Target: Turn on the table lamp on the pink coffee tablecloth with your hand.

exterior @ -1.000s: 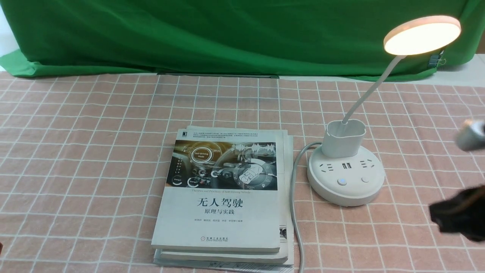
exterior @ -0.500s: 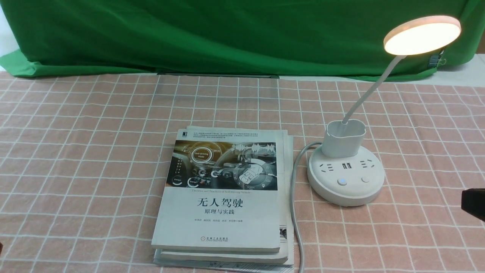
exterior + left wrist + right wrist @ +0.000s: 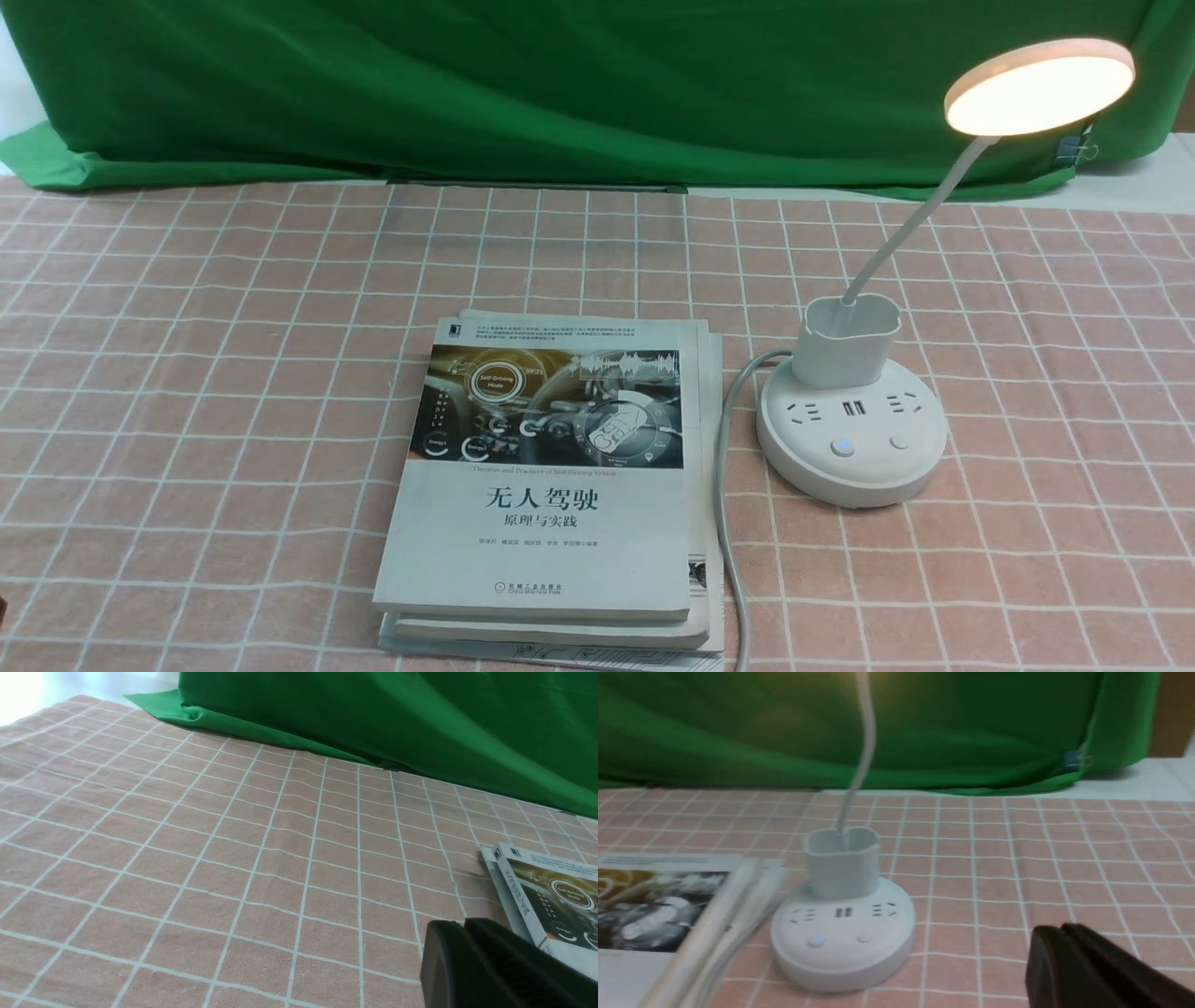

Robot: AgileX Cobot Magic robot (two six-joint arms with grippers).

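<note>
The white table lamp (image 3: 851, 439) stands on the pink coffee tablecloth (image 3: 205, 373) at the right, its disc head (image 3: 1039, 86) glowing warm. A small blue light shows on the left button (image 3: 843, 447) of its round base. Neither arm appears in the front view. In the right wrist view the lamp base (image 3: 843, 933) sits ahead, and my right gripper (image 3: 1059, 929), the hand, is shut and empty, off to the base's side and apart from it. My left gripper (image 3: 464, 924) is shut with nothing in it, low over the cloth (image 3: 187, 858) near a book's corner (image 3: 514, 858).
A stack of books (image 3: 551, 485) lies left of the lamp, with the grey cord (image 3: 728, 523) running along its right edge to the front. A green backdrop cloth (image 3: 560, 84) hangs at the back.
My right arm, seen at the front view's right edge a second ago, has pulled back out of that view. The lamp stays lit throughout.
</note>
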